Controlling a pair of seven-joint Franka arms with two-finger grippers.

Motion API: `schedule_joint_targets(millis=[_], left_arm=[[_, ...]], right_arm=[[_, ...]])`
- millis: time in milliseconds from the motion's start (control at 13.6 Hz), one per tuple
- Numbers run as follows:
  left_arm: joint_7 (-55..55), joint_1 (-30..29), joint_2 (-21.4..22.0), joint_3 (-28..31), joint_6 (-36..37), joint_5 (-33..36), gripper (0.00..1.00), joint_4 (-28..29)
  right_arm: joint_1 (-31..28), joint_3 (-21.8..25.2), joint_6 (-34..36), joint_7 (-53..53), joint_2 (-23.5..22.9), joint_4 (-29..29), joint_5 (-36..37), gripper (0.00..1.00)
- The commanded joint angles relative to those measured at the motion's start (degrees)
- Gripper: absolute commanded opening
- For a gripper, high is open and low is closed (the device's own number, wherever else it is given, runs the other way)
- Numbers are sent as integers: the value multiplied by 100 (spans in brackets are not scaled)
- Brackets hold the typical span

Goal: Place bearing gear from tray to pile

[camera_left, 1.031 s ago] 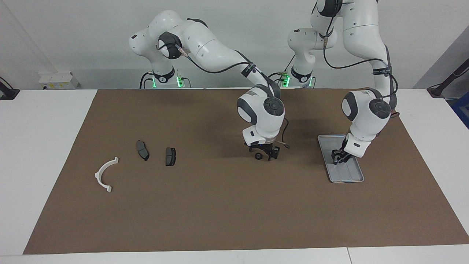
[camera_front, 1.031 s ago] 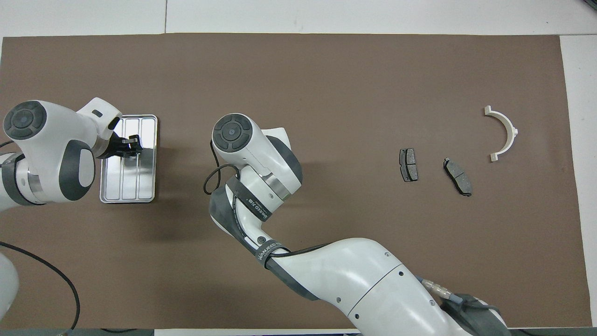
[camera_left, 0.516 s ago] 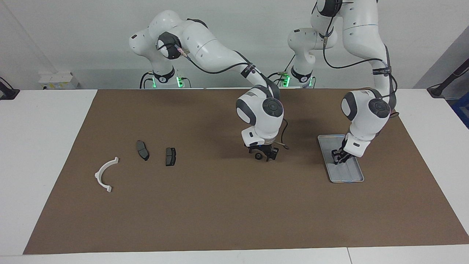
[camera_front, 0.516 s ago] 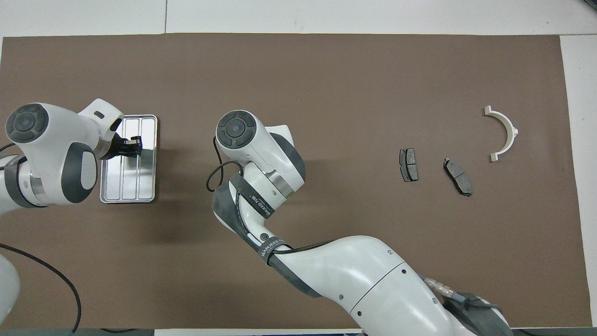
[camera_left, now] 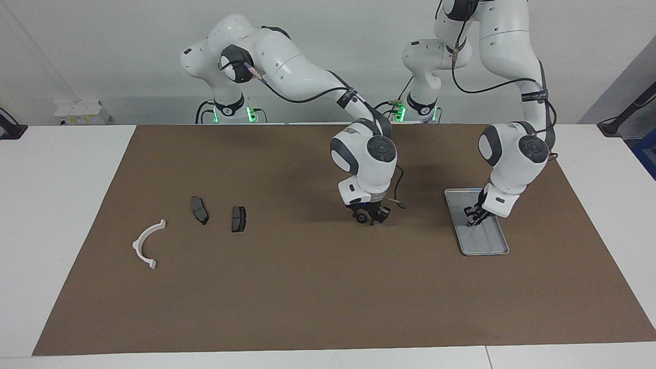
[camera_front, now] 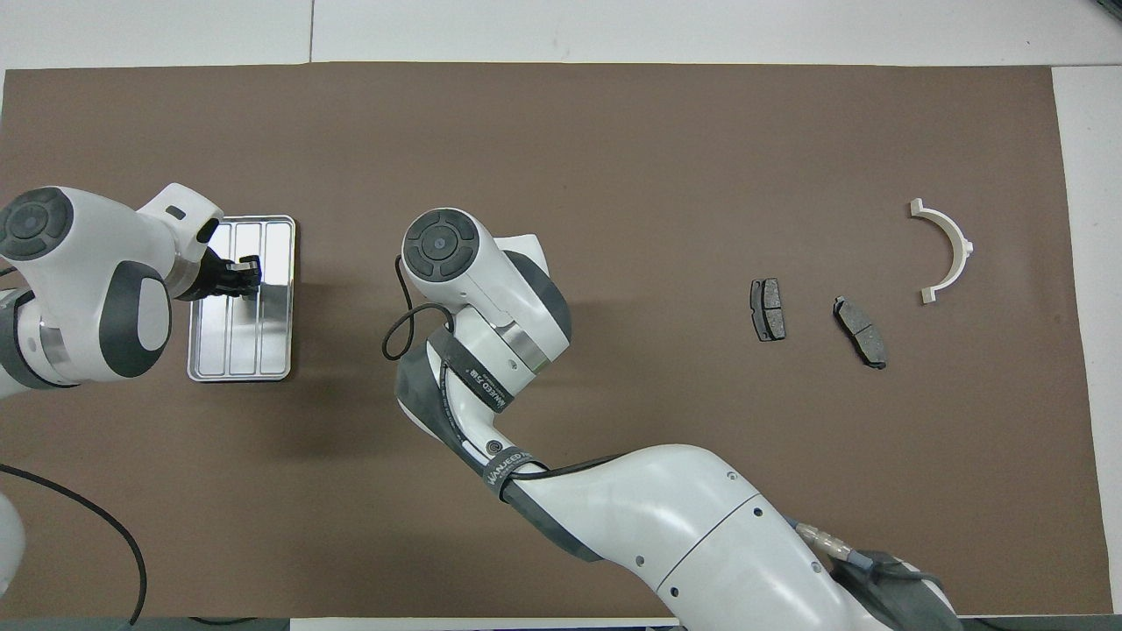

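A small dark bearing gear [camera_left: 363, 219] lies on the brown mat near the table's middle, and my right gripper [camera_left: 368, 217] is down right at it. In the overhead view the right wrist hides both. The silver tray [camera_left: 494, 246] [camera_front: 241, 350] sits toward the left arm's end. My left gripper [camera_left: 472, 219] [camera_front: 250, 273] is shut low inside it, and it holds something I cannot make out. The pile lies toward the right arm's end: a white half-ring bracket [camera_left: 147, 244] [camera_front: 951, 245] and two dark brake pads [camera_left: 199, 209] [camera_left: 238, 218].
The brown mat [camera_left: 307, 297] covers most of the white table. The right arm's forearm stretches low across the mat from the robots' end to the middle. A loose black cable [camera_left: 397, 197] loops beside the right wrist.
The right gripper's jaws have drawn in around the gear on the mat. The left gripper has shut in the tray and its wrist has shifted slightly.
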State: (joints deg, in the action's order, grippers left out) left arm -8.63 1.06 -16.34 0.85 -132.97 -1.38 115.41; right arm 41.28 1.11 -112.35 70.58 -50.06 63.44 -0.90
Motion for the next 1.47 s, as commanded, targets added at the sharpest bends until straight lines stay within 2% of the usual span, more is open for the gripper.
schedule_joint_targets(millis=[0,74,147,516,810,1105,1326,1399], left_arm=[[-42,-45,60,2,403,-117,0,-273],[-94,-45,69,3,404,-117,0,-282],[-156,-36,95,3,404,-117,0,-291],[-567,61,271,-24,535,-117,0,-308],[-1305,359,368,-68,921,-117,0,-553],[-2937,1446,342,-42,1099,-64,0,-748],[-3914,2273,245,-50,870,-73,0,-914],[-4292,2606,54,-42,878,-64,0,-1106]], right_arm=[[-58,-23,-15,-132,-56,-42,-112,21],[-67,-23,-15,-167,-56,-34,-104,3],[-76,-23,-15,-176,-56,-42,-104,0],[-198,-23,98,-307,-12,-86,-112,0],[-611,-23,739,-1044,548,-121,-112,0],[-1383,-14,1302,-2650,1270,-104,-130,0],[-2016,-5,1680,-4284,1604,-78,-121,0],[-2236,-5,1751,-4803,1657,-78,-86,0]])
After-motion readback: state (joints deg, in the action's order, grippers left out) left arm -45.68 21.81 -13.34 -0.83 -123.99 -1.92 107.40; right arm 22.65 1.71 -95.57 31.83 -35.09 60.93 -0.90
